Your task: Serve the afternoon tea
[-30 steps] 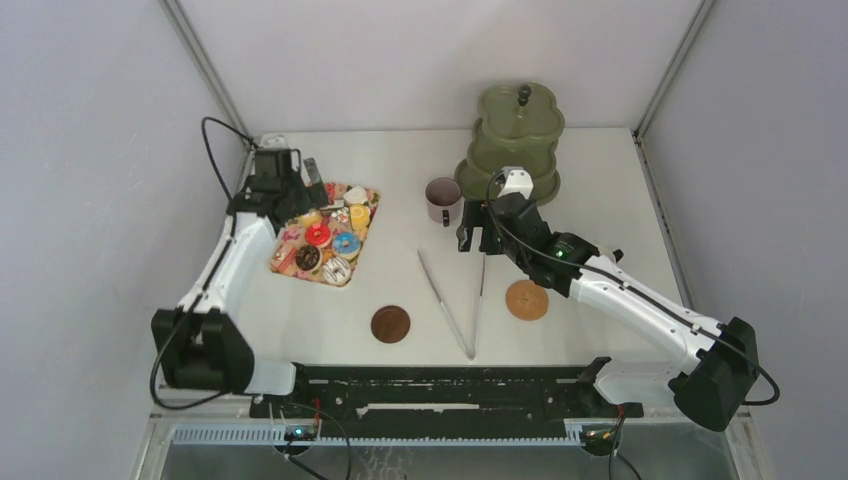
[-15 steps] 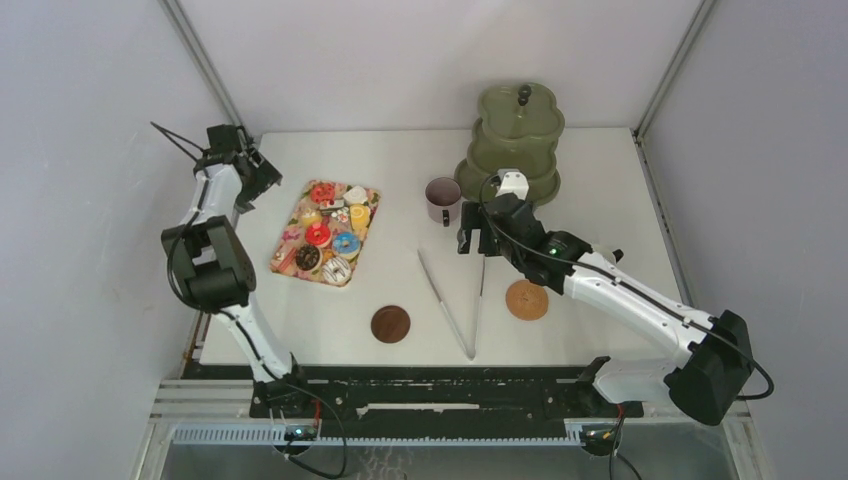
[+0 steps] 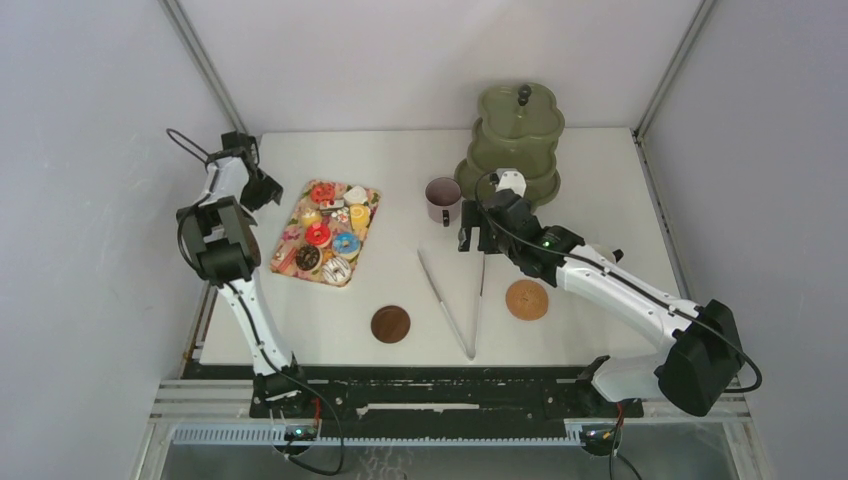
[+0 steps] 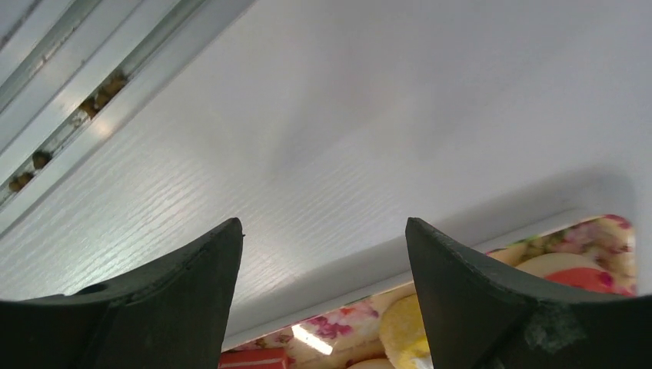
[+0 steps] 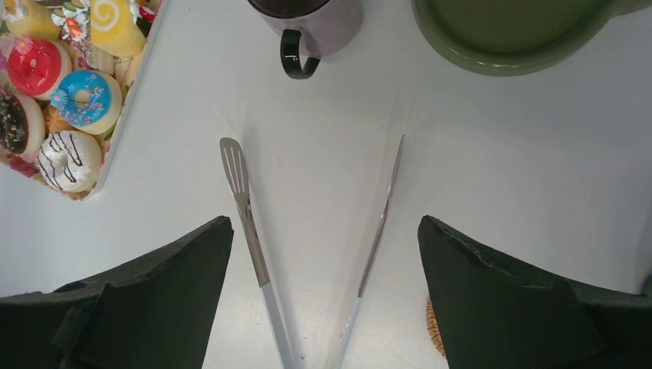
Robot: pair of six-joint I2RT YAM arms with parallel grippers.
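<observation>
Over at the far-left corner of the counter (image 3: 600, 180), the left arm (image 3: 255, 325) stands folded steeply upward from its base at the near edge. Its elbow is raised along the left edge and its wrist is bent back toward the far corner. The left fingers (image 3: 262, 187) are spread wide with nothing between them. In the left wrist view they frame bare white counter, with the rim of the floral-patterned rectangular tray (image 3: 287, 238) just below.

The right arm (image 3: 620, 285) stretches low and diagonally from the near-right corner toward the middle of the counter. The right fingers (image 3: 478, 240) also stand wide apart and hold nothing. They hang over the far tips of the long thin metal tongs (image 3: 460, 300), which lie in an open V with the joint toward the near edge.

The small colourful toy pastries (image 3: 325, 235) sit packed on the tray, left of centre. Among them are a red-iced donut (image 5: 34, 65), a blue-iced donut (image 5: 81, 88) and a white donut with dark stripes (image 5: 69, 157). The mauve mug (image 3: 441, 200) stands upright near the middle, beside the right fingers, with its dark handle turned toward the near edge.

Behind the mug, at the far edge, rises an olive-green three-tier serving stand (image 3: 515, 140). A dark brown round coaster (image 3: 390, 323) and a tan round coaster (image 3: 527, 299) lie on either side of the tongs.
</observation>
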